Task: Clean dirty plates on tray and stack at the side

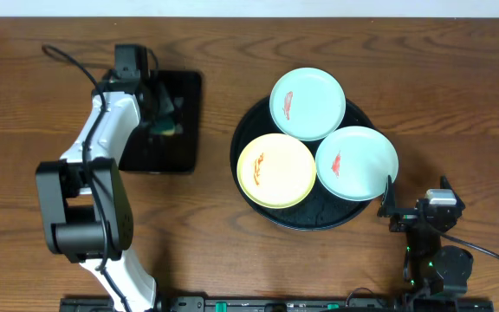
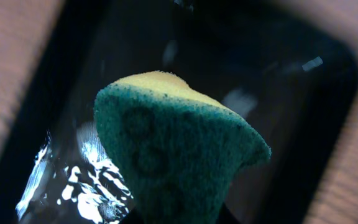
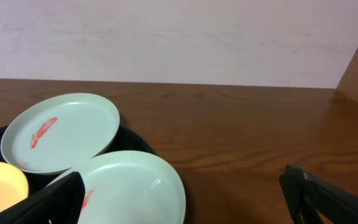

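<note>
A: Surface?

B: Brown wood-grain bench [image 1: 232, 269]. A pale wall [image 3: 166, 37] stands behind its far edge.

A: Plates?

B: Three plates, all on the round black tray [image 1: 314, 217], which sits right of the bench's centre.
- The far blue plate [image 1: 307, 104] lies over the tray's far rim and has a red streak left of its middle.
- The yellow plate [image 1: 275, 170] is on the tray's left half, with an orange-red smear near its left side.
- The near blue plate [image 1: 357, 163] overhangs the tray's right rim and has a small red mark left of its centre.

The edges of the three meet. Which lies on which, cannot tell.

A: Right gripper?

B: The right gripper [image 3: 182, 180] is toward the near right corner of the bench, just beside the tray's rim. Its fingers are spread wide and hold nothing. Its camera looks across the near blue plate to the far one.

A: Left gripper?

B: The left gripper [image 1: 161, 108] is over the small rectangular tray [image 1: 184, 95], toward the far left corner. A sponge [image 2: 173, 155] fills the wrist view, tilted, with the green scouring face toward the camera and yellow foam along its top. It narrows toward the bottom of the frame. The fingers are hidden behind it and none shows at the frame's corners, so the gripper reads as closed on the sponge's lower end. Wet glints show on the rectangular tray's floor below.
</note>
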